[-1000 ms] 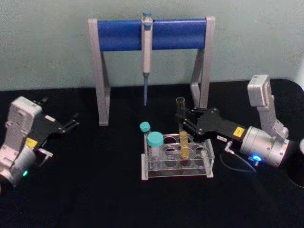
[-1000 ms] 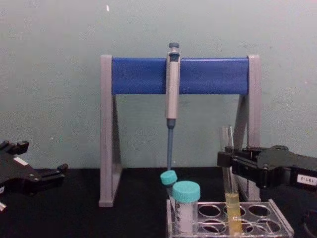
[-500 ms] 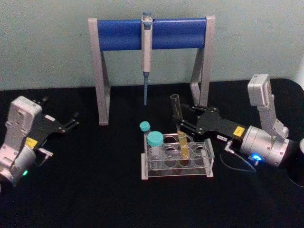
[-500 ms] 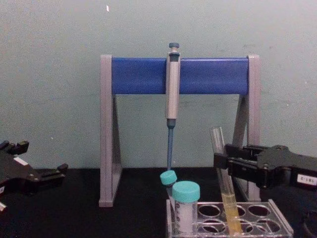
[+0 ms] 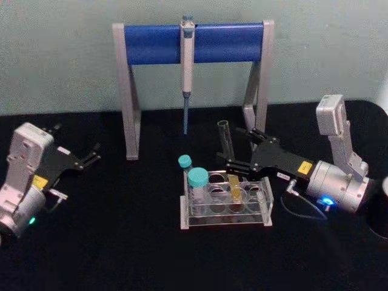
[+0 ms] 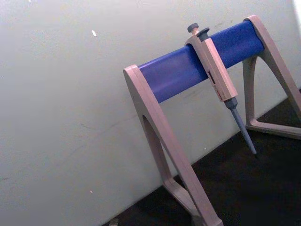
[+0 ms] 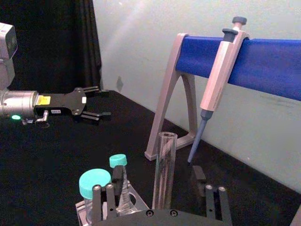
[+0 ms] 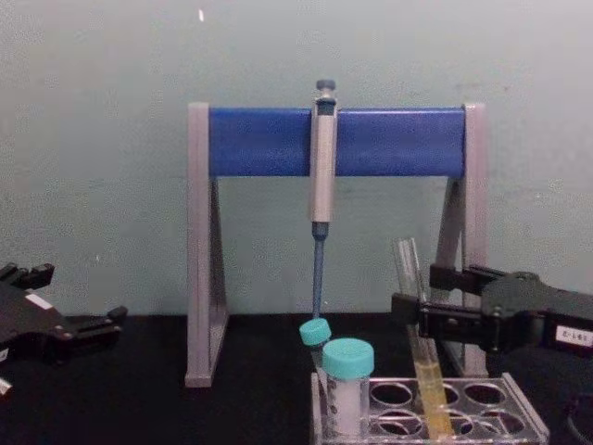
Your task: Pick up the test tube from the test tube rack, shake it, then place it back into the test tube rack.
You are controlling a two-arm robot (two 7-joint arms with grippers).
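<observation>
test tube (image 5: 228, 160) stands tilted in the test tube rack (image 5: 225, 203), between the spread fingers of the right gripper (image 5: 241, 149), seemingly untouched; left gripper (image 5: 91, 155) idles apart, open.

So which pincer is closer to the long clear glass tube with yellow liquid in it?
Right. The right pincer stands open around the long clear glass tube in its rack; the left pincer sits far off, at the table's left side.

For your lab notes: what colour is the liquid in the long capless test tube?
Yellow, filling the lower part of the test tube; the chest view shows it best.
</observation>
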